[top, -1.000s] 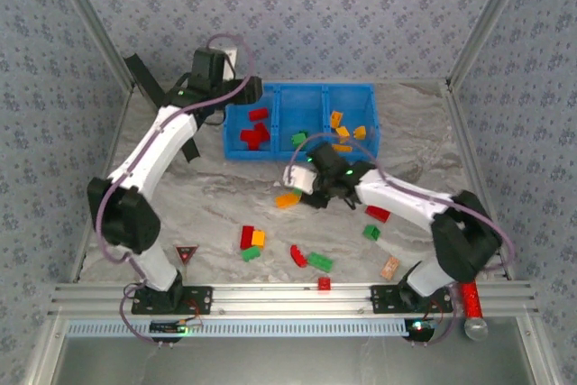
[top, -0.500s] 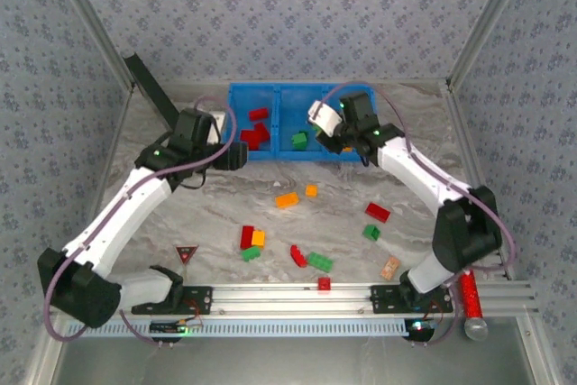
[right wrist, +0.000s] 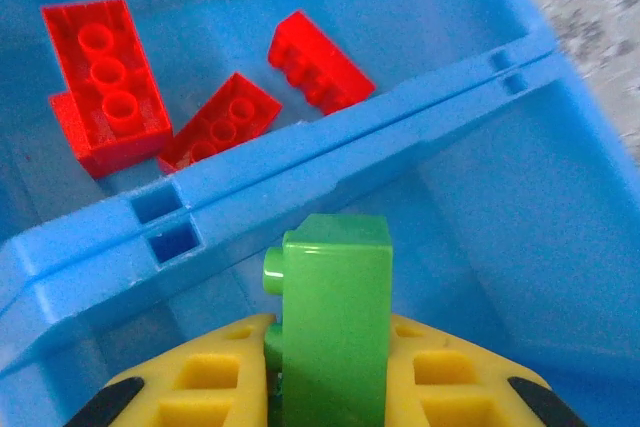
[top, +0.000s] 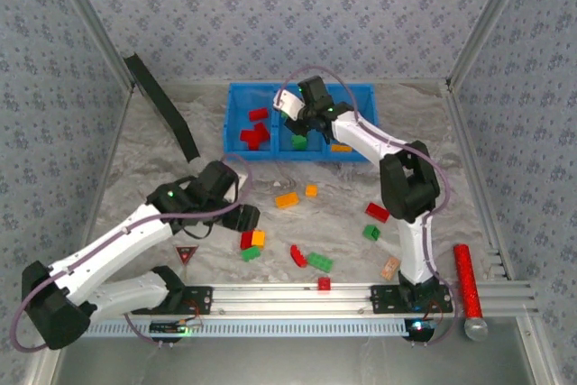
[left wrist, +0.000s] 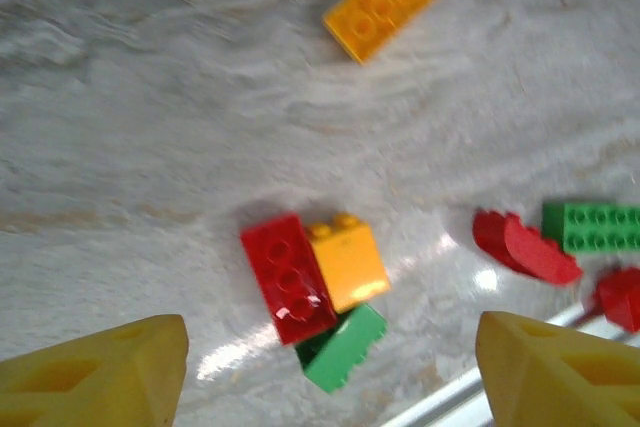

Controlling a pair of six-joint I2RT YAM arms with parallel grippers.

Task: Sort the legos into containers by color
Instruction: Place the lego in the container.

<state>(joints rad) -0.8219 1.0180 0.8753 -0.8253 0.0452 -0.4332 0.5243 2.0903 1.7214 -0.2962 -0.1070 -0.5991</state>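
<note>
The marbled table (top: 415, 178) carries the blue tray (top: 233, 101) at its far edge, centred, with three compartments side by side.

**Right arm.** It reaches forward to the tray. The right gripper (top: 304, 129) hangs over the middle compartment. In the wrist view the right gripper (right wrist: 330, 347) is pinching a green brick (right wrist: 335, 322). The brick stands on end between the yellow fingers (right wrist: 200, 387), with two studs facing left. Below it lie the blue divider wall and the bare floor of the middle compartment.

**Left arm.** It lies low across the near left of the table. The left gripper (top: 242, 218) sits just beside a loose cluster of bricks. In the wrist view the left gripper (left wrist: 330, 332) is spread wide and holds nothing. Its fingers (left wrist: 95, 367) hover above the cluster, one on each side.

**Tray contents.**
- Left compartment: red bricks (top: 255, 132); the right wrist view shows four (right wrist: 105, 82).
- Middle compartment: green (top: 299, 142) shows at the gripper. Whether this is the held brick cannot be told from above.
- Right compartment: one orange brick (top: 341, 147) shows past the arm.

**Loose bricks on the table.**
- The cluster: a red brick (left wrist: 290, 277), an orange cube (left wrist: 347, 262) and a green piece (left wrist: 340, 347), all touching.
- An orange plate (left wrist: 380, 5), farther out.
- A curved red piece (left wrist: 525, 247) beside a green plate (left wrist: 600, 227), to the right.
</note>
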